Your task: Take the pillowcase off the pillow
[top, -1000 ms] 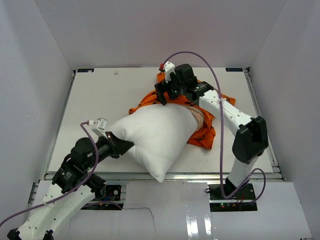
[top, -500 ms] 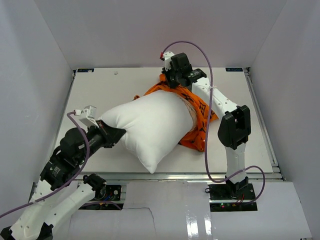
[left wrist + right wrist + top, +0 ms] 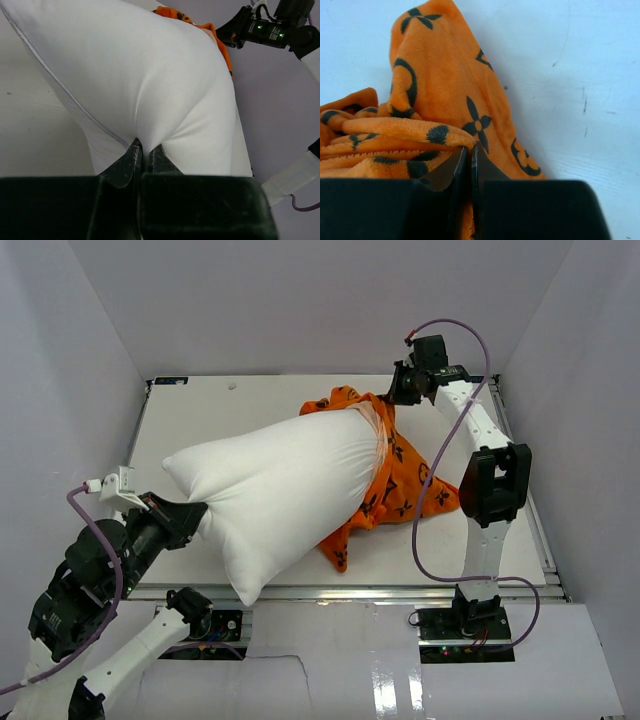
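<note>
Two grips, set against each other. The left gripper (image 3: pixel 144 152) is pinched down on a fold of the pillow (image 3: pixel 280 485) at the middle of its left end, the jaws almost together with white cloth bunched between them. It reads as an anchor, so the cushion cannot follow the cover. The right gripper (image 3: pixel 469 150) sits just off the pillow's far-right end, jaws narrowed to a slit on a ridge of the pillowcase (image 3: pixel 400 475), with orange plush tucked at the tips. That hold looks like a thin pinch of an edge rather than a deep bite. The pillow lies slantwise on the table (image 3: pixel 200 410), and most of its length is bare. The pillowcase wraps only the far-right end, gathered there in folds, and the slack spills flat onto the table to the pillow's right and near-right. A strip of pale lining (image 3: pixel 381 435) shows where the cover's mouth meets the white fabric, so the mouth appears turned back on itself. By the look of it the task is well along, with the last corner left inside. The arms are placed at opposite ends of the pillow, seemingly so that a pull runs along its long axis and the cover slides off rather than dragging everything. Likely risks are the thin orange pinch slipping and the buried corner catching in the gathered folds.
</note>
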Controlling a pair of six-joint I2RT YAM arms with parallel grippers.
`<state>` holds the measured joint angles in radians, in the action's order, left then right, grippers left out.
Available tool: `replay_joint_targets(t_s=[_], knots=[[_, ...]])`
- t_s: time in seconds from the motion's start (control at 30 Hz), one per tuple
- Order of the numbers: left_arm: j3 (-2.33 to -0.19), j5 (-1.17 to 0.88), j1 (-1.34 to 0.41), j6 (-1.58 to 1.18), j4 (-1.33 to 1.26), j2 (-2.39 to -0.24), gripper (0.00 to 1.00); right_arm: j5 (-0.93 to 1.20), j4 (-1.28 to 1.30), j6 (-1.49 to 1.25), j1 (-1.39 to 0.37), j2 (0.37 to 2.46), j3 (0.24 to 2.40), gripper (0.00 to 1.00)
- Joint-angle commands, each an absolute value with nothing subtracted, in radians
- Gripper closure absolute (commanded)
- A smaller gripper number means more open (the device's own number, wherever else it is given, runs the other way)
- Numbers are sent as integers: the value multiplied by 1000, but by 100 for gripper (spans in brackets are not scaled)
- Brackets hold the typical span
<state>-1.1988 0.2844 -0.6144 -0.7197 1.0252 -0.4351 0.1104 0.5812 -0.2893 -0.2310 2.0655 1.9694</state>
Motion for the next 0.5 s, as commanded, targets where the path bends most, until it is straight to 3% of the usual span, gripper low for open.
replay_joint_targets(t_s=[0.0,0.07,0.13,0.17,0.2,0.27,0.3,0.37,0.47], knots=[[-1192,495,-606,-765,988,-293,100,-129,385,-279,-66,2086,1942,92],[-1139,474,-606,-778,980,-291,100,-19,332,-278,-69,2059,1904,92],[-1105,453,-604,-799,974,-284,100,144,272,-270,-80,2020,1884,77],[-1086,430,-606,-811,968,-275,100,176,279,-265,-100,2011,1896,67],[-1036,413,-606,-825,957,-246,100,178,294,-253,-112,1987,1905,48],[-984,382,-604,-830,902,-218,100,211,304,-241,-141,1956,1922,31],[-936,356,-604,-831,887,-203,100,227,323,-241,-149,1928,1933,11],[-904,341,-604,-833,861,-207,100,247,363,-232,-172,1901,1972,2],[-853,308,-604,-851,826,-229,100,316,384,-236,-183,1759,1881,1]])
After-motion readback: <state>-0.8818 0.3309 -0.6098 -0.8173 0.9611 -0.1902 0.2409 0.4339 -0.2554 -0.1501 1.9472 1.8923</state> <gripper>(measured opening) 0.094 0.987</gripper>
